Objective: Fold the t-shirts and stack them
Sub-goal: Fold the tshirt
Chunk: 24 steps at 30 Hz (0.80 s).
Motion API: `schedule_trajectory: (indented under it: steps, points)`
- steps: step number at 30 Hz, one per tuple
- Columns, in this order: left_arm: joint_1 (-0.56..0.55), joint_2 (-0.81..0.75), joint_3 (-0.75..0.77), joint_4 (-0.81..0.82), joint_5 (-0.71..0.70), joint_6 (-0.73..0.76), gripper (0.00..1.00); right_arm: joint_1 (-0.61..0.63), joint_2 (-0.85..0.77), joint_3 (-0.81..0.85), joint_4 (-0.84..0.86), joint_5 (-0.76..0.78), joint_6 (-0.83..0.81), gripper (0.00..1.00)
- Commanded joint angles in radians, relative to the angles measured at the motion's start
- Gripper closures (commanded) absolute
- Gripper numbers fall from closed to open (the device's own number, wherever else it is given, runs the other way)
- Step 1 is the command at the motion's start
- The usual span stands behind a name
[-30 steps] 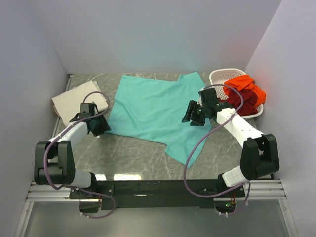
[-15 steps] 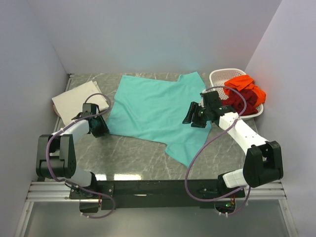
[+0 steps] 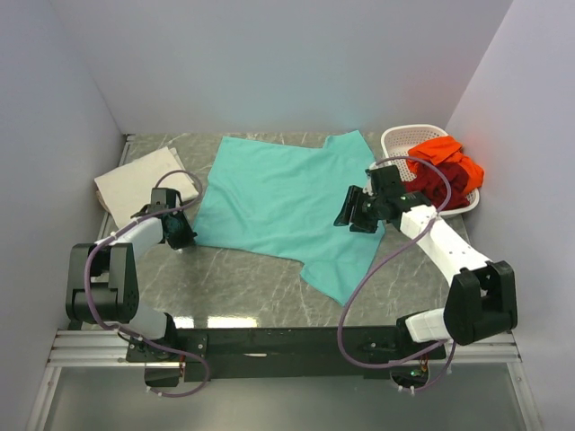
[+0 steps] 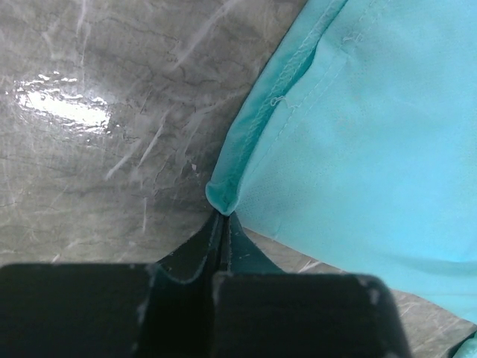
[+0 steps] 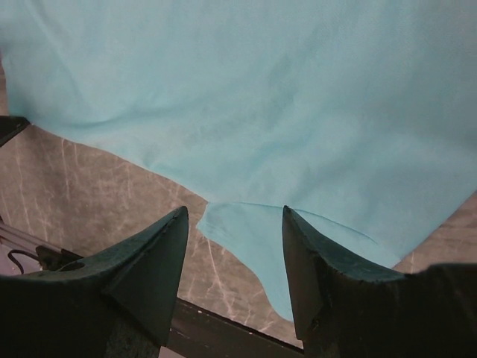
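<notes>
Progress looks early: one cream t-shirt (image 3: pixel 144 184) lies folded flat at about ten o'clock on the table (image 3: pixel 243 278), and it alone seems finished. The teal t-shirt (image 3: pixel 287 202) is spread open across the middle, sleeves out, its lower edge running from eight o'clock toward five, with no fold made in it yet. The orange t-shirt (image 3: pixel 446 153) and the dark red t-shirt (image 3: pixel 433 186) are bunched together in the white basket (image 3: pixel 395 136) at two o'clock, untouched, so three of four shirts are left.

The left gripper (image 3: pixel 182 235) sits low at the teal shirt's eight o'clock corner. In its wrist view the jaws are pressed fully together, with the hemmed corner of the cloth nipped at their very tips, a thin hold by my reckoning. The right gripper (image 3: pixel 356 212) hovers above the shirt's three o'clock side with its jaws wide apart and nothing between them, only teal cloth and a strip of table below.

Little blocks the fold. The folded cream shirt lies near the left arm at ten o'clock, and the basket crowds the right arm's elbow side, so a wide sweep either way could disturb them
</notes>
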Motion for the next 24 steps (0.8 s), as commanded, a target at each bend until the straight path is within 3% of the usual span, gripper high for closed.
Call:
schedule_trajectory:
  steps: [1,7,16,24]
  points:
    - [-0.004,0.002,0.035,-0.010,0.001,0.019,0.99,0.004,-0.079,-0.001,-0.014,0.040,-0.009,0.40]
    - [-0.004,-0.011,0.040,-0.031,0.009,0.042,0.99,0.046,-0.163,-0.101,-0.041,0.094,0.013,0.40]
    - [-0.002,-0.058,0.046,-0.068,0.006,0.077,1.00,0.249,-0.241,-0.276,-0.129,0.198,0.151,0.40]
    - [-0.004,-0.075,0.037,-0.062,0.000,0.077,1.00,0.360,-0.329,-0.397,-0.227,0.228,0.278,0.41]
